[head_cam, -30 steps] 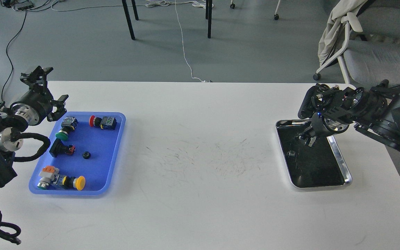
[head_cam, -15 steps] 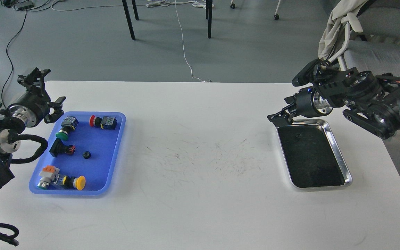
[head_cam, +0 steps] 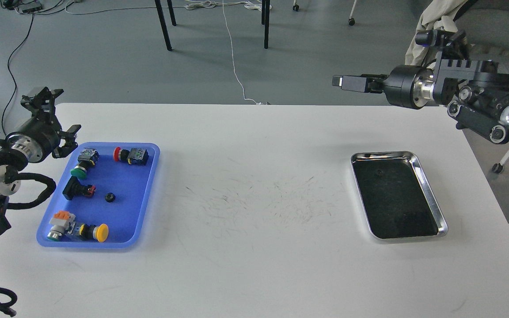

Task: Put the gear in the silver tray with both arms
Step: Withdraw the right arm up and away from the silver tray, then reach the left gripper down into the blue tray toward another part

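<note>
Small black gear (head_cam: 378, 171): lying on the dark bottom of the shiny rectangular silver metal tray (head_cam: 431, 199), close to its far left corner; tiny from up here, so calling it the gear is a judgement, not a sure read; wasn't visible a second ago with the claw hanging right over that spot.

Big change on the right side: black two-finger right gripper (head_cam: 342, 82) no longer down in the tray like a second ago; half a second back already lifted up at the tray's far left corner, now up high beyond the table's far edge, pointing left, well apart from the tray; seen side-on, so can't tell whether the fingers are spread or together; nothing visibly in them though.

Black claw-style left gripper (head_cam: 55, 115): fingers spread wide, holding nothing, hovering just beside the far left corner of the larger blue plastic tray (head_cam: 126, 212); barely shifted over the same second.

Blue tray contents unchanged: coloured push-button switches plus another small dark round part (head_cam: 111, 197) in the middle.

Meaning for the task, as a guess: drop-off looks done for this piece, right arm pulling out of the way; next probably the left arm going for that dark part, then a hand-over across the white table (head_cam: 254, 247).
</note>
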